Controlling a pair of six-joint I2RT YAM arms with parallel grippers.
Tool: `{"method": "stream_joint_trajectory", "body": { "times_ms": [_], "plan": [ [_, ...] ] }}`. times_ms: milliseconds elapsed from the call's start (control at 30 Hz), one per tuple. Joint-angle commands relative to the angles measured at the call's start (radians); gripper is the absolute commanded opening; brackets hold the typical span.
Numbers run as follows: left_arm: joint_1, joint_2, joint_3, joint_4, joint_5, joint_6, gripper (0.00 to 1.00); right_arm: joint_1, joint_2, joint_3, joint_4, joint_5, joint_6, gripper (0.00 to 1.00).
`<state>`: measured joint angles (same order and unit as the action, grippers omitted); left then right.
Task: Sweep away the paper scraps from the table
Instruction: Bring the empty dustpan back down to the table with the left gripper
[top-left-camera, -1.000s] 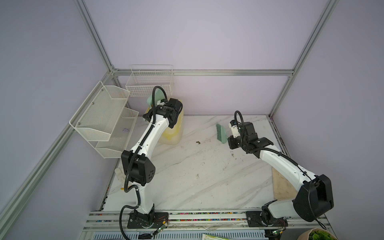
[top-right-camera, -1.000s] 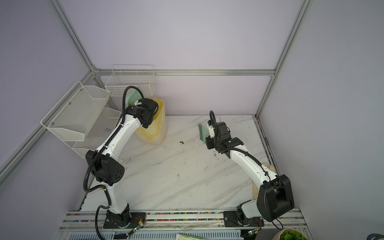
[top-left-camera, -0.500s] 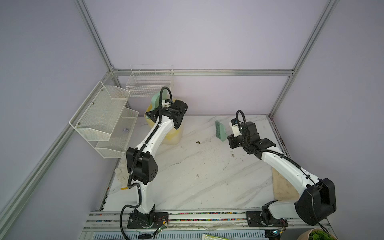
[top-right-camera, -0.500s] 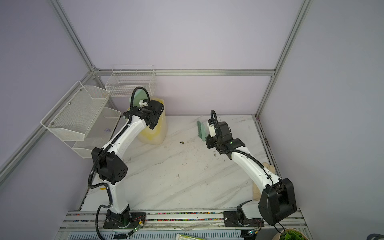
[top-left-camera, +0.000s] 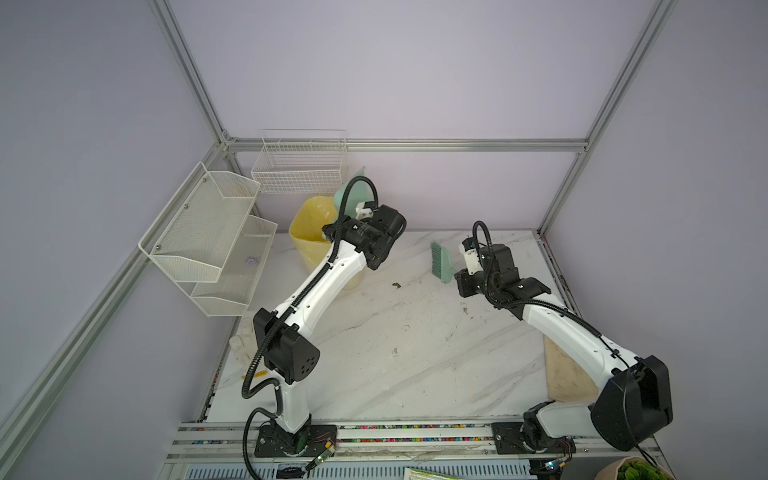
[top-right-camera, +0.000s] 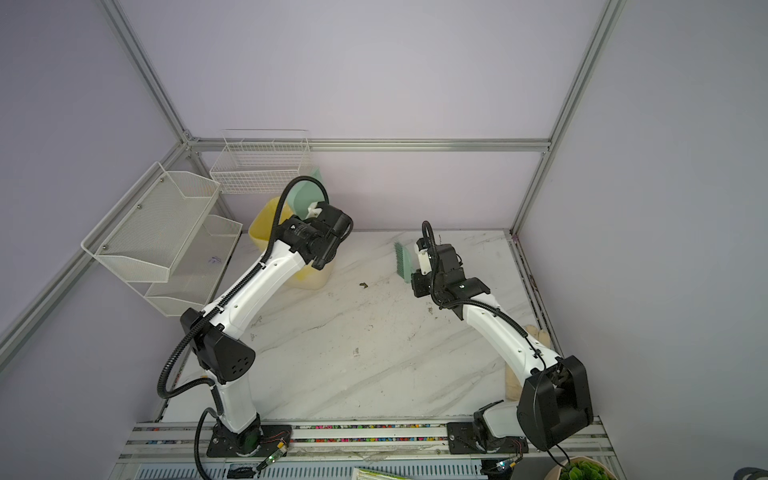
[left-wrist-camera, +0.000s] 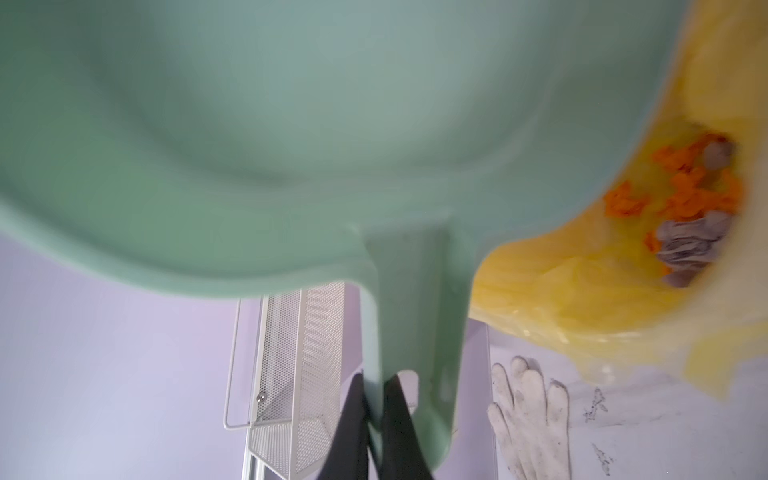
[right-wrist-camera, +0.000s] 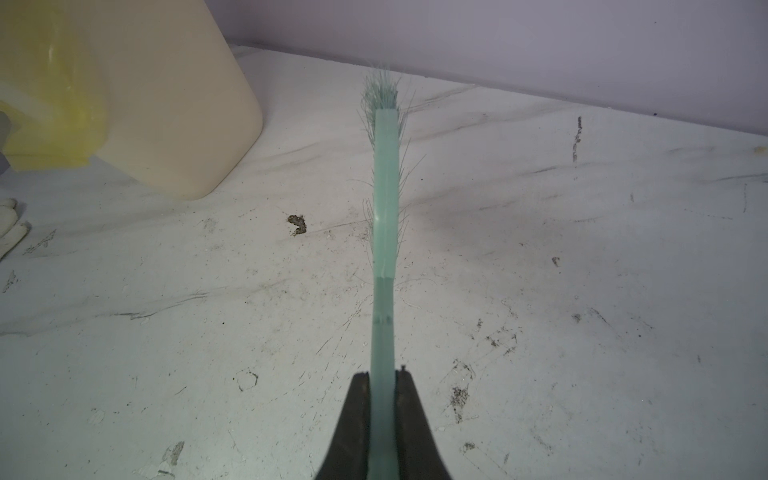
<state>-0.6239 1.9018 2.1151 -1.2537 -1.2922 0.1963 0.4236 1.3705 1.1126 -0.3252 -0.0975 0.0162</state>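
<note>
- We judge the step in hand to be the emptying. The left tool is clamped on the handle of the green dustpan, which is tipped above the mouth of the waste bin with its yellow liner.
- The paper scraps, orange and lilac wads, lie heaped inside the liner, down in the bin. We cannot tell whether any cling inside the pan.
- The right tool grips the handle of the green hand brush edge-on. The brush appears lifted clear of the desk, well apart from the bin.
- In both top views we find no orange or lilac wads on the desk. There are only scuffs and a tiny dark speck between bin and brush.
- So the task looks nearly finished to us.
- The next move calls for drawing the pan away from the bin without snagging the liner. Then we would level it and check that it is empty, and set pan and brush down on the desk.
</note>
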Motion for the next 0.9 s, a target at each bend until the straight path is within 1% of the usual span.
{"method": "stream_joint_trajectory", "body": {
  "times_ms": [0,67,233,333,433,567,667,800,867],
  "plan": [
    [-0.068,0.015,0.160,0.002,0.072,-0.045,0.00,-0.003,-0.026,0.023,0.026,0.011,0.034,0.00],
    [-0.106,0.050,0.197,-0.022,0.117,-0.075,0.00,-0.004,-0.032,0.023,0.025,0.022,0.044,0.00],
    [-0.170,0.198,0.316,-0.191,0.362,-0.252,0.00,-0.010,-0.047,0.028,0.012,0.055,0.074,0.00],
    [-0.186,0.275,0.335,-0.220,0.434,-0.308,0.00,-0.024,-0.076,0.027,-0.007,0.099,0.085,0.00],
    [-0.187,0.322,0.286,-0.194,0.522,-0.333,0.00,-0.046,-0.113,0.017,-0.021,0.147,0.094,0.00],
    [-0.187,0.350,0.171,-0.112,0.574,-0.353,0.00,-0.059,-0.141,0.005,-0.043,0.205,0.100,0.00],
    [-0.184,0.352,0.072,-0.031,0.628,-0.351,0.00,-0.065,-0.149,-0.006,-0.051,0.216,0.103,0.00],
    [-0.172,0.364,-0.005,0.040,0.681,-0.371,0.00,-0.072,-0.147,-0.018,-0.053,0.205,0.122,0.00],
    [-0.168,0.368,-0.031,0.069,0.703,-0.375,0.03,-0.073,-0.145,-0.022,-0.047,0.187,0.126,0.00]
  ]
}}
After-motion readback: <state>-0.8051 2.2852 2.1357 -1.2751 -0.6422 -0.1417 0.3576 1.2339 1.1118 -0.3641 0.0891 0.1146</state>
